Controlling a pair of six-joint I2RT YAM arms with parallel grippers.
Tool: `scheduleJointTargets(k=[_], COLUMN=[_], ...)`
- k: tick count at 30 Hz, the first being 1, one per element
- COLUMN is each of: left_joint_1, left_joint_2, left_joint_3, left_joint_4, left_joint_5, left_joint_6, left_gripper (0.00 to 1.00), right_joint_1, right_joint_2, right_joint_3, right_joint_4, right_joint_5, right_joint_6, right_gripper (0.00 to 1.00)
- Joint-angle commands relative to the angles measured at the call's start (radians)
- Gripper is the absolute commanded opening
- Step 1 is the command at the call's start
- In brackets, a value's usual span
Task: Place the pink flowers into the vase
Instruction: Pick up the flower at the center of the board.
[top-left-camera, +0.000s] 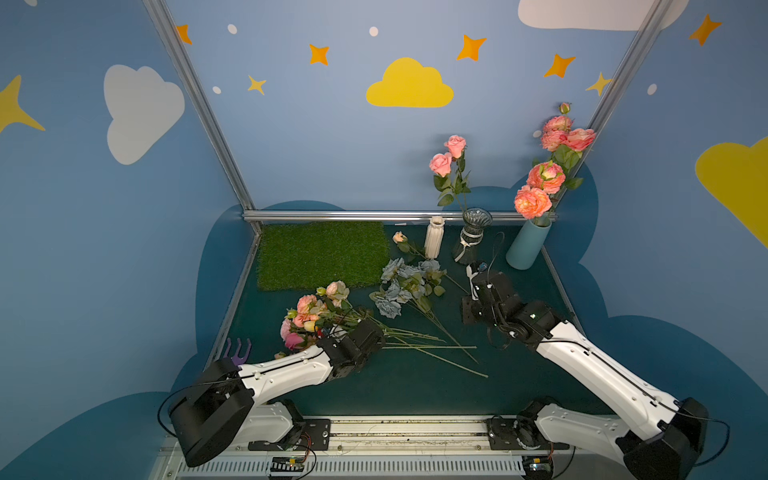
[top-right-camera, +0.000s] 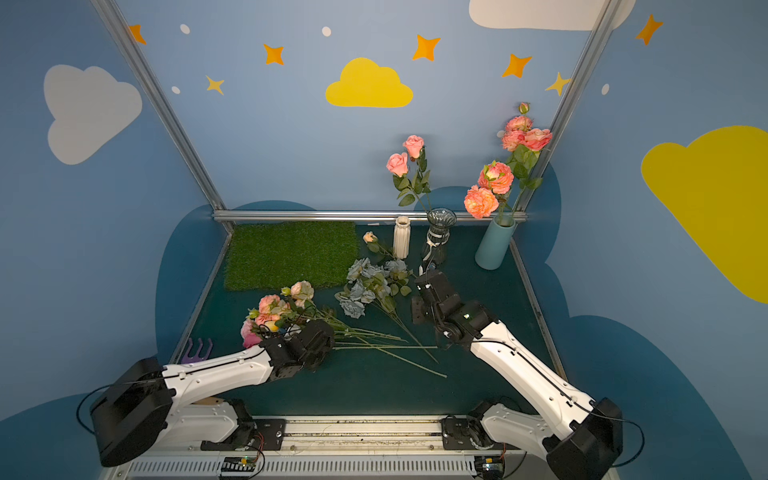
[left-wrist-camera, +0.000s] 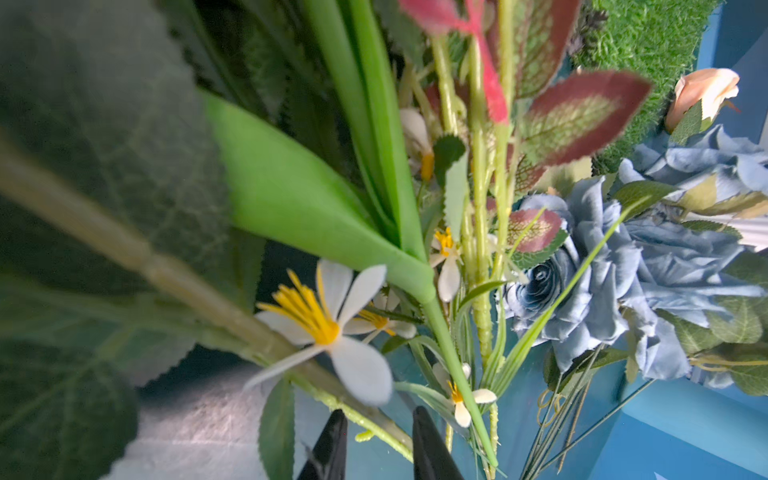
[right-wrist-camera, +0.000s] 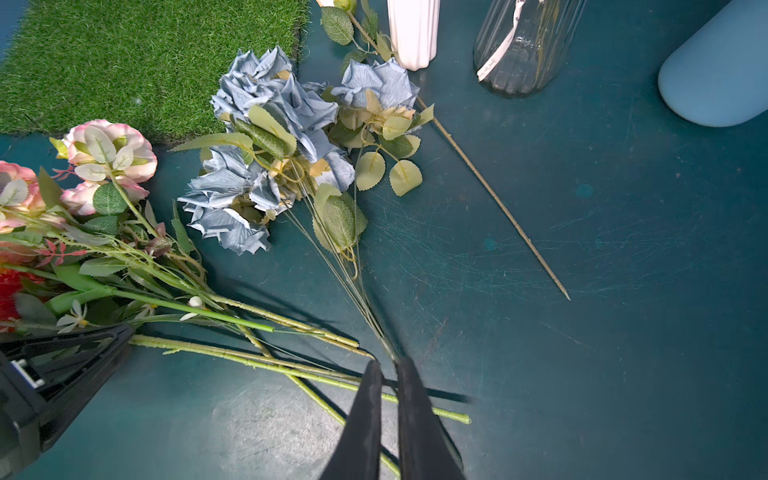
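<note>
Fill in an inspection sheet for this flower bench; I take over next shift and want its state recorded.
Surface: scratched teal table, grass mat at back.
Job's things: pink flowers lying in a mixed bunch; more stand in the glass vase and blue vase; white vase holds none.
Clutter: grey-blue flowers, purple rake.
Grippers: left gripper open around the bunch's stems; right gripper shut, above the grey-blue stems.
Cables: black loop at left arm's base.
Surroundings: blue walls with clouds and stars.

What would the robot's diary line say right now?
phase: grasp | left gripper: open around a stem of the pink flowers | right gripper: shut, by the grey-blue bunch | glass vase: two pink roses in
</note>
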Motion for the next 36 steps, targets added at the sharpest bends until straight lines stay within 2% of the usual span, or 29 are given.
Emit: scheduleJointTargets(k=[1, 12, 17, 21, 26, 30, 36], left_joint_1=[0.002, 0.045, 0.044, 0.033, -0.010, -0.045, -0.058], left_joint_2=[0.007, 0.082, 0.080, 0.050, -0.009, 0.001, 0.038], left_joint_3=[-0.017, -0.054, -0.034, 0.004, 0.098, 0.251, 0.359], left_joint_4=[0.021, 0.164, 0.165, 0.102, -0.057, -0.233, -0.210], left_joint_5=[-0.006, 0.009, 0.007, -0.025, -0.120, -0.176, -0.172], left_joint_6=[0.003, 0.040, 0.082, 0.119, 0.170, 0.239, 0.359], left_gripper=[0.27, 0.23, 0.16, 0.10, 0.06, 0.06, 0.04], right_joint_1=[-0.005, -0.008, -0.008, -0.008, -0.010, -0.012, -0.019], right_joint_2=[-0.020, -0.023, -0.021, -0.020, -0.020, -0.021, -0.040], right_joint_3=[-0.014, -0.018, -0.018, -0.018, -0.017, -0.014, -0.003], right_joint_4=[0.013, 0.021, 0.023, 0.024, 0.021, 0.018, 0.005], right_joint_5=[-0.006, -0.024, -0.026, -0.025, -0.021, -0.013, 0.009], right_joint_6=[0.006, 0.005, 0.004, 0.004, 0.002, 0.001, -0.002], right_gripper=[0.12, 0.12, 0.12, 0.12, 0.12, 0.13, 0.12])
